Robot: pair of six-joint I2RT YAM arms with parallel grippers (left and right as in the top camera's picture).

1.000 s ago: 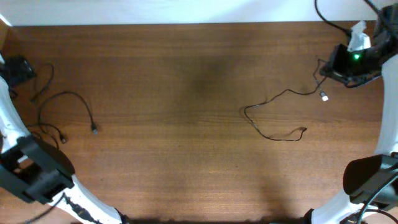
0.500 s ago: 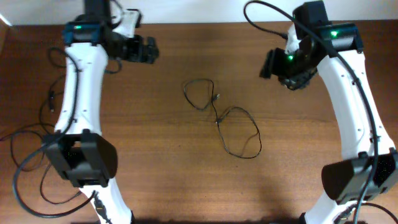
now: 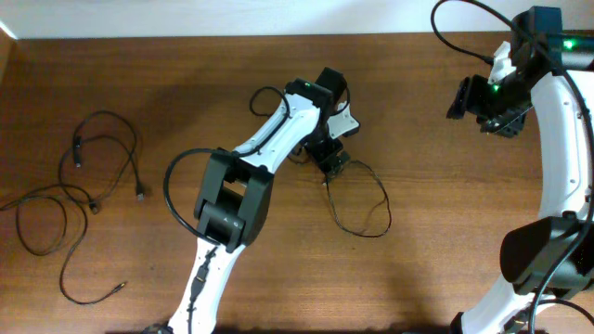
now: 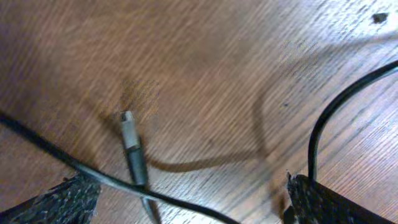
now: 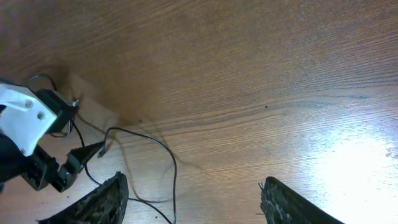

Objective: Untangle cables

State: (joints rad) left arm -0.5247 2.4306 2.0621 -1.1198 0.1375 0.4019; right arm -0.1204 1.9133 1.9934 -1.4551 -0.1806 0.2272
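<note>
Brown wood grain fills both wrist views, and the task's thin black cords lie flat on the worktop (image 3: 186, 83). The tangled cable (image 3: 386, 206) sits near the middle in two loose loops; a separate bunch of cables (image 3: 91, 202) lies well apart at the far left edge, seemingly out of play for now.

The left claw (image 3: 331, 160) hangs low over the centre of the middle tangle. I judge it is there because that is where the strands cross and a free end can be picked out. Its wrist view shows a plug (image 4: 129, 134) with a pale metallic tip lying between the fingers; one dark strand (image 4: 43, 144) runs across just beside the left pad (image 4: 62, 199); a second strand (image 4: 323, 115) curves in towards the right pad.

Its jaws stand at their widest and straddle the plug and the crossing strand; nothing is gripped, and I cannot tell whether a pad touches the cord.

The right claw (image 5: 193, 190) is held high and well away at the far right corner, probably to leave room. Its fingers are parted with only wood and a strand of the cord far below between them; it holds nothing and touches nothing.

Untangling looks barely begun; the loops remain crossed.
</note>
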